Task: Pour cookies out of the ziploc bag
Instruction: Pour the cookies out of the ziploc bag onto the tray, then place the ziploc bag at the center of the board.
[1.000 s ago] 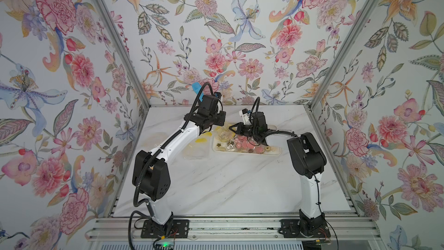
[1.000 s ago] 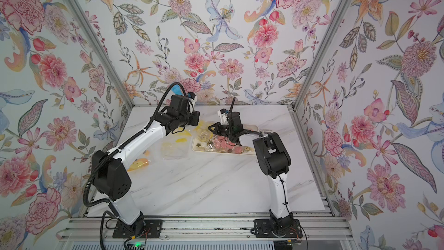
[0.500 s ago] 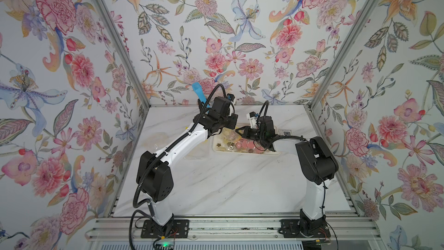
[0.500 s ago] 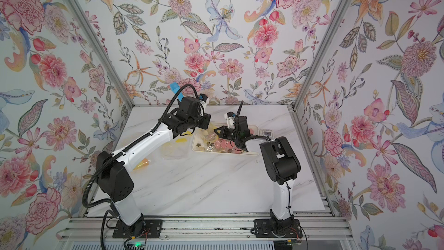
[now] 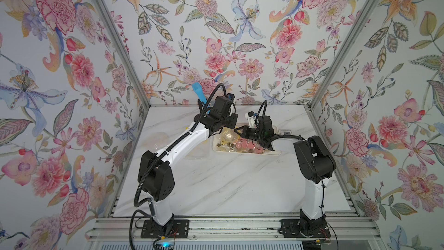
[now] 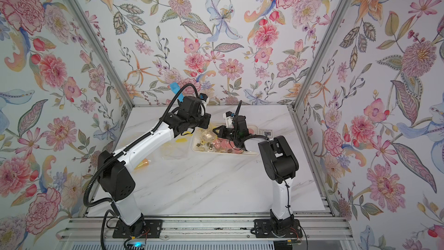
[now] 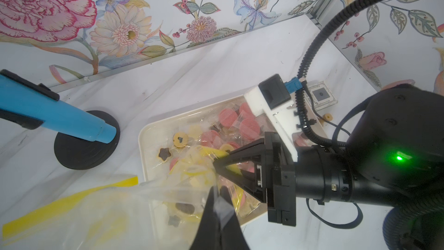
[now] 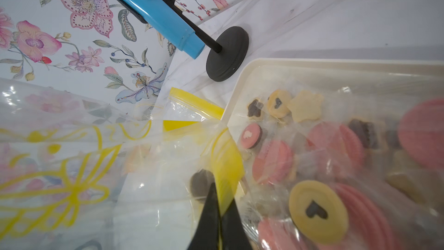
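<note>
The ziploc bag (image 7: 168, 188), clear with a yellow zip strip (image 8: 228, 162) and yellow print, hangs over the left end of a cream tray (image 5: 245, 153). My left gripper (image 7: 217, 191) is shut on its clear film. My right gripper (image 8: 222, 188) is shut on the yellow strip, close to the left one; it also shows in a top view (image 6: 215, 130). Cookies (image 8: 317, 205), pink, yellow and dark, many in clear wrappers, lie in the tray in both top views (image 5: 242, 144) (image 6: 223, 145). Dark pieces show through the bag's plastic.
A blue tube (image 7: 60, 119) on a black round base (image 7: 84, 150) stands at the back wall beside the tray. Another clear bag (image 6: 173, 150) lies on the marble left of the tray. A small card (image 5: 286, 132) and one loose cookie (image 7: 328, 117) lie right of it.
Both wrists have shifted to the right together, keeping the bag over the tray's left end. Both grippers have stayed shut.
</note>
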